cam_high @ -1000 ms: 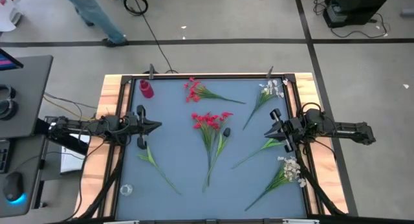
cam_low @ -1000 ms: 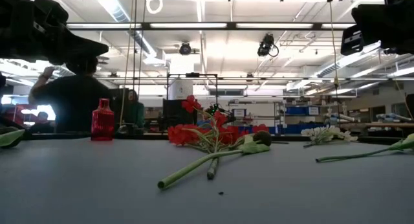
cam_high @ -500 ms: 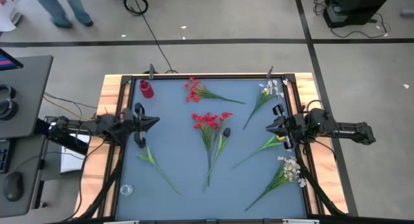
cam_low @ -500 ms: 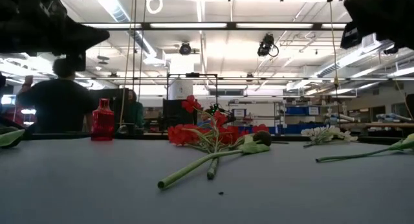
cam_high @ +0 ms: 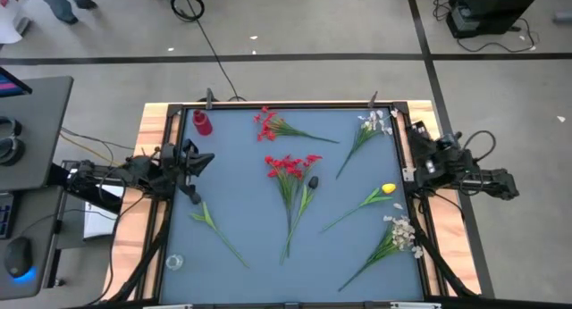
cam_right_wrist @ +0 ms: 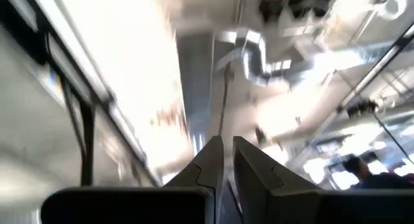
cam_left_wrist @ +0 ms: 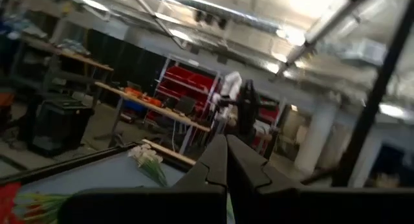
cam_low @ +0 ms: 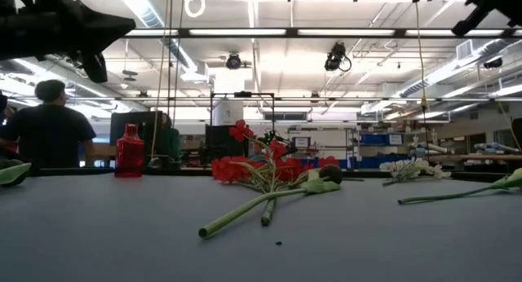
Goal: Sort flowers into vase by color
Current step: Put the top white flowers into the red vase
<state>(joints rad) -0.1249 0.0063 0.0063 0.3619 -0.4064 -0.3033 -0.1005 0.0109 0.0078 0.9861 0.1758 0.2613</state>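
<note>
Jaws pressed together and holding nothing, the left gripper (cam_high: 204, 160) hangs above the table's (cam_high: 241, 273) left edge, just beside the red vase (cam_high: 203, 122) at the far-left corner. Across the grey surface the flowers lie unsorted: a dark-headed tulip near the left gripper; two red bunches, one (cam_high: 266, 123) by the far edge with its stem running right, the other (cam_high: 288, 165) in the middle with its blossoms toward the far edge and its long stems running straight toward the near edge; a yellow bloom (cam_high: 388, 189) whose stem slants toward the near left; and two white sprays (cam_high: 375, 122) (cam_high: 402, 232) along the right side, both angled the same way. A clear vase (cam_high: 174, 262) stands at the near-left corner. The right gripper (cam_high: 420, 163), its fingers a slit apart and empty, sits tilted up over the table's right rail. The thin stems lie flat, so a shallow pinch could slip off, and overlapping stems in the middle bunch could lift together.
</note>
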